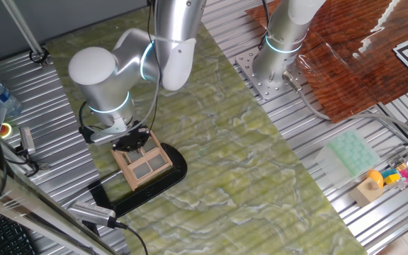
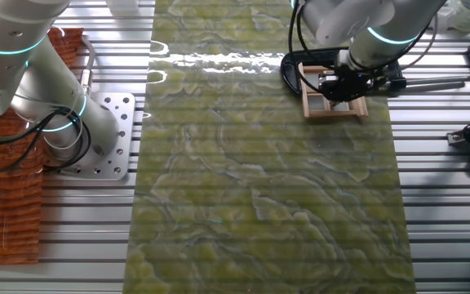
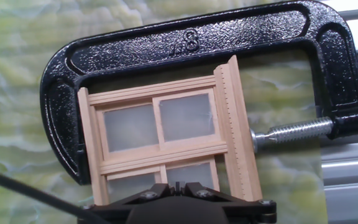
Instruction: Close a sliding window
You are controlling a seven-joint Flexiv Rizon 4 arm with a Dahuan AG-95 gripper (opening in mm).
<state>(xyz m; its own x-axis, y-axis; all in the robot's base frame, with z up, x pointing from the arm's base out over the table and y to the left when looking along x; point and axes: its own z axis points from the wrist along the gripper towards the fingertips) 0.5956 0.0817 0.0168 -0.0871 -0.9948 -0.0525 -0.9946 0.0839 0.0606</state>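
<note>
At the bottom edge of the hand view the black body of the gripper (image 3: pixel 179 202) is seen, directly over the lower part of the sliding window (image 3: pixel 166 140). The fingertips are hidden, so it cannot be told whether the jaws are parted or closed, or whether the frame is touched.

Just beyond, the light wooden frame is laid flat on the green marbled mat (image 3: pixel 17 74), with greyish panes divided by wooden bars. The frame is held inside a black C-clamp (image 3: pixel 185 43), marked with an "8"; the clamp's threaded silver screw (image 3: pixel 291 132) is pressed against the frame's right side rail.

In one fixed view the window (image 1: pixel 146 164) is found near the mat's (image 1: pixel 246 163) left edge, under the gripper (image 1: pixel 129 139), with the clamp (image 1: pixel 147 185) curving around it.

In the other fixed view the window (image 2: pixel 333 100) is seen at the far right part of the mat (image 2: pixel 259 180), and the gripper (image 2: pixel 343 86) is positioned over it.
</note>
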